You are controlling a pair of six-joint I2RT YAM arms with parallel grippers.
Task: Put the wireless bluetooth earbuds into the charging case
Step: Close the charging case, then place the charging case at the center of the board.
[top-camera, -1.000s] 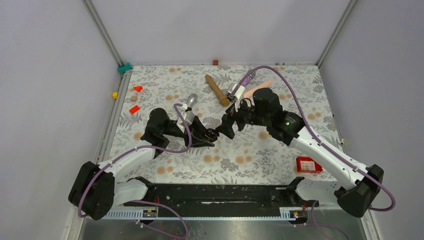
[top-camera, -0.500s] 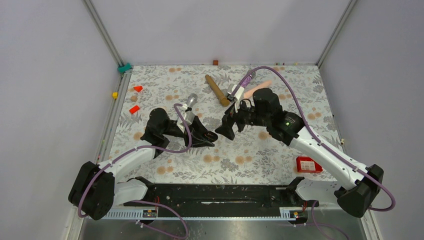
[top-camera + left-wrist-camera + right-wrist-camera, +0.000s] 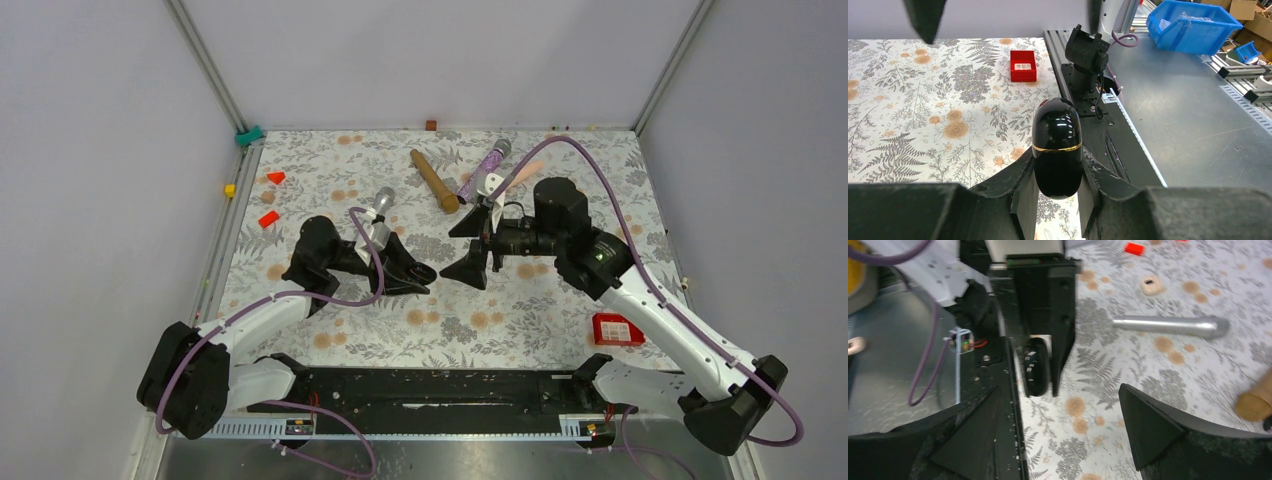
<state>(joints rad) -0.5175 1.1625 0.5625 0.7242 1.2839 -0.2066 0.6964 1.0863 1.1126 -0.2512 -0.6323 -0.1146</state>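
Left wrist view: left gripper [image 3: 1058, 172] clamped on glossy black case [image 3: 1057, 145], centre frame, lid looks shut. Opposite, right gripper [image 3: 472, 250] spread wide, empty. No earbuds in sight for me. My worry: nudge from right twists slick case out of pinch.

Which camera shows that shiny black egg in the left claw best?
Left wrist: the black case sits central, gold band clear, clamped in the left gripper. Right wrist shows it blurred; top view, a speck.
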